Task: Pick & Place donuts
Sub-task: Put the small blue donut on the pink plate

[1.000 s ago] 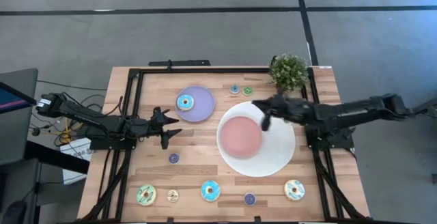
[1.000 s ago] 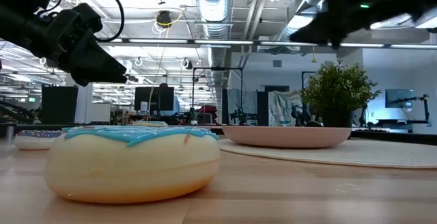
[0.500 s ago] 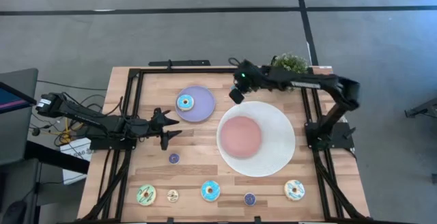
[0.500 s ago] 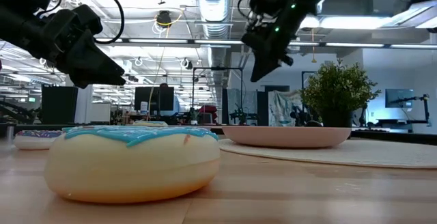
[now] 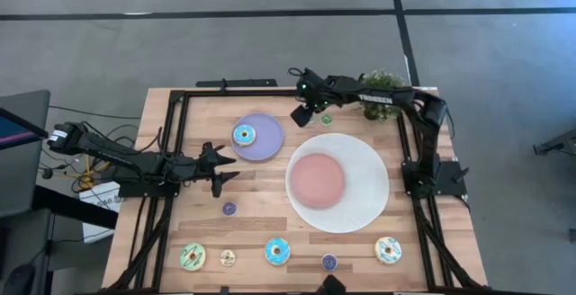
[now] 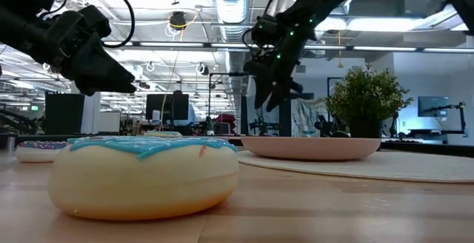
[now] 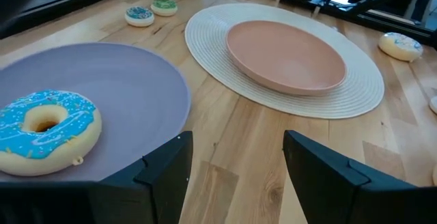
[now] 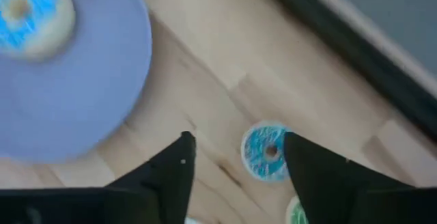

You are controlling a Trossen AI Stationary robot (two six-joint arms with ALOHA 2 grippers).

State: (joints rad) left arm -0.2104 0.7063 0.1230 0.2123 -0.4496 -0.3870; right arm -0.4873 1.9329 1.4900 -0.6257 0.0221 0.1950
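My right gripper [image 5: 304, 115] [image 8: 235, 149] hangs open above the table near its far edge. It is over a mini blue donut [image 8: 265, 152], which lies flat on the wood between the fingers' line of sight. A mini green donut [image 5: 327, 120] lies next to it. A large blue sprinkled donut [image 5: 244, 135] [image 7: 44, 125] lies flat on the lilac plate [image 5: 265, 144]. My left gripper [image 5: 223, 166] [image 7: 235, 162] waits open and empty left of the plates, raised off the table.
A pink plate [image 5: 317, 180] sits on a round white mat [image 5: 367, 201] mid-table. Along the near edge lie a green donut [image 5: 192, 256], a mini cream donut [image 5: 228, 258], a blue donut [image 5: 277, 252], a mini purple donut [image 5: 328, 262] and a cream donut [image 5: 388, 249]. Another mini purple donut [image 5: 229, 209] lies left of centre. A potted plant [image 5: 382, 90] stands far right.
My right gripper has swung from above the pink plate toward the table's far edge and to the left. It now stands over the two mini donuts beside the lilac plate. No donut has moved.
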